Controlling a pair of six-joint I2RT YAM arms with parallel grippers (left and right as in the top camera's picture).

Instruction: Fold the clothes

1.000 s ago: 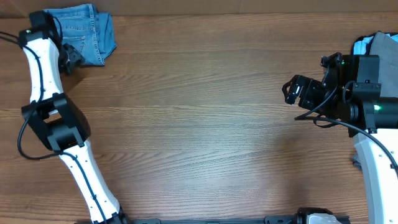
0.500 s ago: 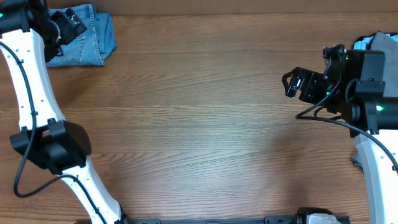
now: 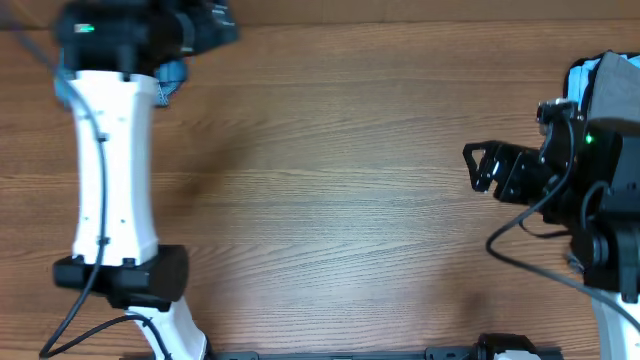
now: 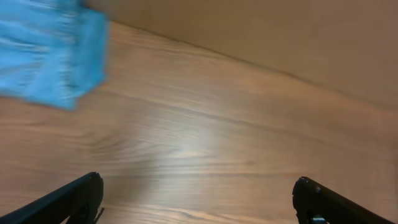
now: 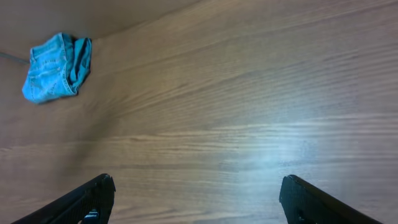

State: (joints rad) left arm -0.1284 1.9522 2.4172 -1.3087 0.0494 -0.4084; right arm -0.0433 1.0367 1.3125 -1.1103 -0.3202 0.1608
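Observation:
The folded light blue jeans [image 5: 56, 68] lie at the table's far left corner. In the overhead view my raised left arm covers most of them and only an edge [image 3: 172, 73] shows. They are blurred at the top left of the left wrist view [image 4: 43, 56]. My left gripper [image 3: 215, 24] is open and empty, up in the air to the right of the jeans [image 4: 198, 199]. My right gripper [image 3: 476, 168] is open and empty above bare table at the right [image 5: 198, 200]. Pale blue and grey garments [image 3: 603, 78] lie piled at the right edge.
The wooden table [image 3: 330, 200] has a brown wall [image 4: 280, 37] along its far edge. The white left arm [image 3: 108, 170] stretches over the table's left side. The right arm's black body [image 3: 600, 190] stands in front of the garment pile.
My left arm has risen and swung right, off the jeans, and now hides most of them from above. My right gripper has drifted slightly toward the near edge, staying open.

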